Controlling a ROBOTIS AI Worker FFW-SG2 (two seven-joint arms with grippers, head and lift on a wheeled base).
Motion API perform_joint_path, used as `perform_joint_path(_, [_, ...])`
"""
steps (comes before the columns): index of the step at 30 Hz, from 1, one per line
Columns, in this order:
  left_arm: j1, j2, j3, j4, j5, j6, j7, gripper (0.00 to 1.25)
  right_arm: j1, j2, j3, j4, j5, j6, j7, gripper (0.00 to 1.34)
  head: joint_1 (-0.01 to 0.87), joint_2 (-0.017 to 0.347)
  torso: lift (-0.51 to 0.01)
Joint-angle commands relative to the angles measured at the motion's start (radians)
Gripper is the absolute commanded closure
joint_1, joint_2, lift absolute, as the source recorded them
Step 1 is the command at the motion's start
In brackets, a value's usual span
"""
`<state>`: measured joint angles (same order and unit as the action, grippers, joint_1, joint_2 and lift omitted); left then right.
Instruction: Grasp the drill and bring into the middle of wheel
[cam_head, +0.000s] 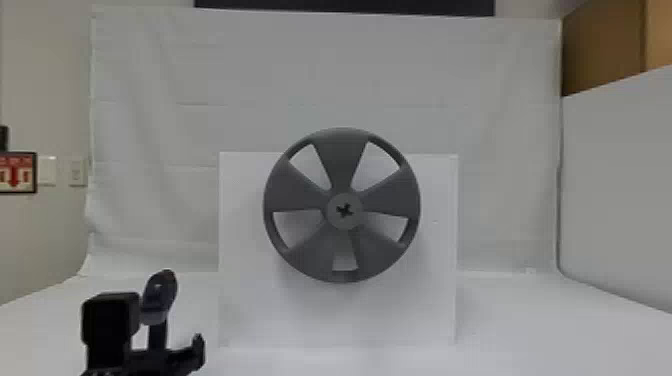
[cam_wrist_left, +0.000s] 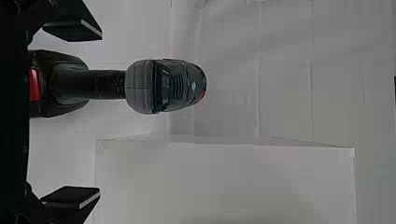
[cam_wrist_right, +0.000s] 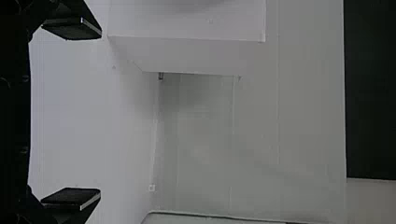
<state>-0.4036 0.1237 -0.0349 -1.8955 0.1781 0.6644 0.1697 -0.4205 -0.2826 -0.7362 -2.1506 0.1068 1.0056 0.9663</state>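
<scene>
At the lower left of the head view, my left gripper (cam_head: 154, 334) stands in front of the upright drill (cam_head: 160, 296), whose top shows above it. In the left wrist view the drill (cam_wrist_left: 166, 86) lies between and beyond the widely parted fingers of my left gripper (cam_wrist_left: 99, 113), touching neither; part of its base is hidden by the gripper's body. The grey five-spoked wheel (cam_head: 295, 192) is upright at the centre of the head view, with a cross-marked hub (cam_head: 345, 211) in its middle. My right gripper (cam_wrist_right: 99, 113) is open, holding nothing.
Behind the wheel stands a white board (cam_head: 245, 310) on the white table (cam_head: 530, 330). Its edge shows beside the drill in the left wrist view. A white cloth (cam_head: 165, 215) hangs at the back, and a pale partition (cam_head: 615, 200) stands on the right.
</scene>
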Motion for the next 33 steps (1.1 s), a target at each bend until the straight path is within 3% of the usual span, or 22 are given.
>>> perform_joint_path(1, [-0.018,-0.007,-0.013,0.033,-0.019,-0.016,0.024,0.11,0.002,-0.003,0.001,0.0,0.001,0.004,0.0,0.11,0.0,0.0,-0.406])
perform_joint_path(14, [-0.073,-0.022,-0.051,0.168,-0.062,-0.08,0.1,0.11,0.003,-0.014,0.009,0.0,0.004,0.013,0.0,0.11,0.0,0.0,-0.406])
perform_joint_path(33, [-0.135,-0.049,-0.048,0.285,-0.068,-0.138,0.172,0.12,0.006,-0.024,0.018,0.0,0.007,0.019,0.0,0.11,0.0,0.0,-0.406])
